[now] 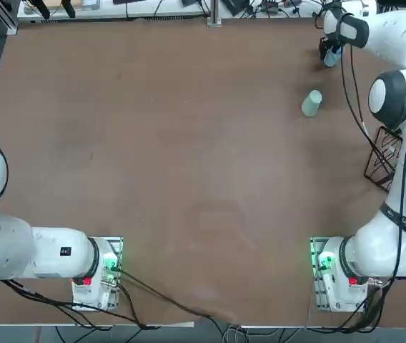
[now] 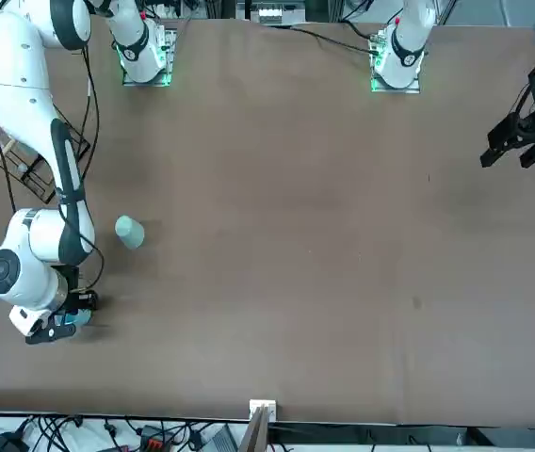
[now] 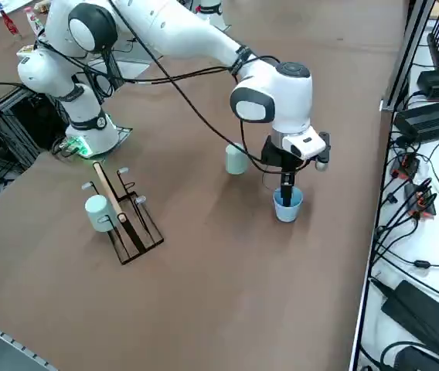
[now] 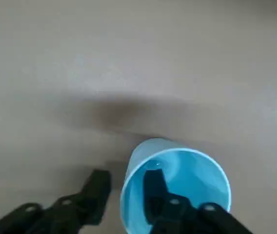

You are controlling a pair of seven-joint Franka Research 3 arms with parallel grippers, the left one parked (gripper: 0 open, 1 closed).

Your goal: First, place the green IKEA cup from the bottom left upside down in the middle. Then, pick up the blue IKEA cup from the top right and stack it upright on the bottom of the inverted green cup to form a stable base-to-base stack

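Top view: we record a plain brown table (image 1: 189, 164). The green IKEA cup (image 1: 312, 103) stands in the far right part, not in the middle. Beyond it, near the far right corner, the right gripper (image 1: 329, 51) points down over the blue IKEA cup (image 1: 331, 58). A black wire rack (image 1: 383, 157) sits at the right edge; cables run along the far edge.

Front view: we note the gripper (image 2: 68, 318) low at the blue cup (image 2: 78, 318), the green cup (image 2: 129, 232) well apart from it.

Right side view: we list the blue cup (image 3: 287, 205) upright, one finger (image 3: 286, 188) inside it. The rack (image 3: 125, 216) carries a pale cup (image 3: 98, 212). Black equipment and cables lie beyond the table edge.

Right wrist view: one finger (image 4: 155, 190) stands inside the blue cup (image 4: 187, 170), the other (image 4: 95, 192) outside with a gap; the jaws straddle the wall, partly closed, not yet clamped.
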